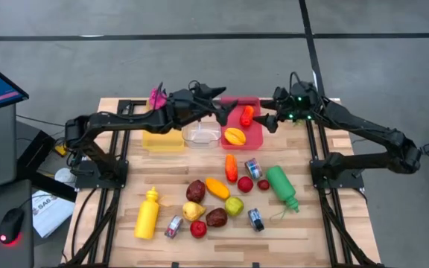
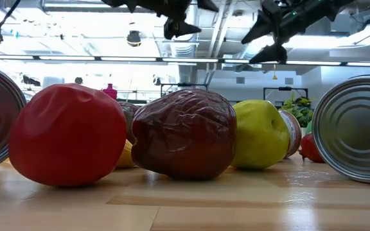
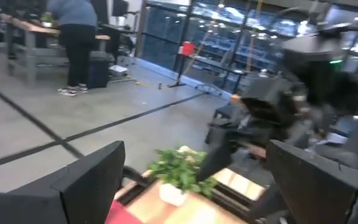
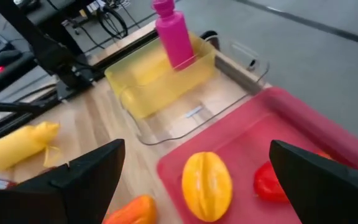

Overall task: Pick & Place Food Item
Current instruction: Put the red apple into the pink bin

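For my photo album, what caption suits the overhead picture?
Two open grippers, left and right, hover beside a red tray, toy food scattered below.

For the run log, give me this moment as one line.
left gripper: open, empty, above clear tub | right gripper: open, empty, over red tray | tray: yellow fruit, red pepper

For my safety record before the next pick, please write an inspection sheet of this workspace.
Surface: wooden table, arms and black rails at the side edges.
Job's things: red tray holds a yellow fruit and a red pepper; clear bin and yellow bin beside it.
Clutter: loose fruits, cans, green bottle, yellow bottle.
Grippers: left gripper and right gripper above the bins, fingers open, empty.
Cables: some off the table's left.
Surroundings: person standing far off.
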`<action>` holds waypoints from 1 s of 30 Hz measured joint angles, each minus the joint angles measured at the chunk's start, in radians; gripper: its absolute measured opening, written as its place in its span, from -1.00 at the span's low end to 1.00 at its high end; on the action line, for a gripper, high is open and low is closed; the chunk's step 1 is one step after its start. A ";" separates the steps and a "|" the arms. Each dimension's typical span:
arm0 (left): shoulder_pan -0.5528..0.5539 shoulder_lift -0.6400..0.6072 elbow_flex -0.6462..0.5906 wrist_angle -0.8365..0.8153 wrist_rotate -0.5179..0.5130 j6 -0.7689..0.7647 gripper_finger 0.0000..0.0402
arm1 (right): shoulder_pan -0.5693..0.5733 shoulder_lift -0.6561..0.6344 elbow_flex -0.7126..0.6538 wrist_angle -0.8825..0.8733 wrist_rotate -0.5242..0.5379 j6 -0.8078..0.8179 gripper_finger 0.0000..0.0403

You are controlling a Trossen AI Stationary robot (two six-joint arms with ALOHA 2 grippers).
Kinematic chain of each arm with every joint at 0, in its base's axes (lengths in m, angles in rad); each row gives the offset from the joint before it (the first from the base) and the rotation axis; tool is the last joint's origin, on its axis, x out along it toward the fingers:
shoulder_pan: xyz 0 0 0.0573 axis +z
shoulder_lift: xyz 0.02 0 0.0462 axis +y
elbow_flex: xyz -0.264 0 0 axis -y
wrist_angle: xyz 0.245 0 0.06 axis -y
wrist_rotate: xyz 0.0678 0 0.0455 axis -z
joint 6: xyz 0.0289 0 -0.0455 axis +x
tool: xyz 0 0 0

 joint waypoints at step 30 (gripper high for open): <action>-0.471 -0.009 0.000 -0.630 -0.384 -0.594 0.89 | 0.169 0.001 -0.001 -0.090 -0.009 0.007 0.95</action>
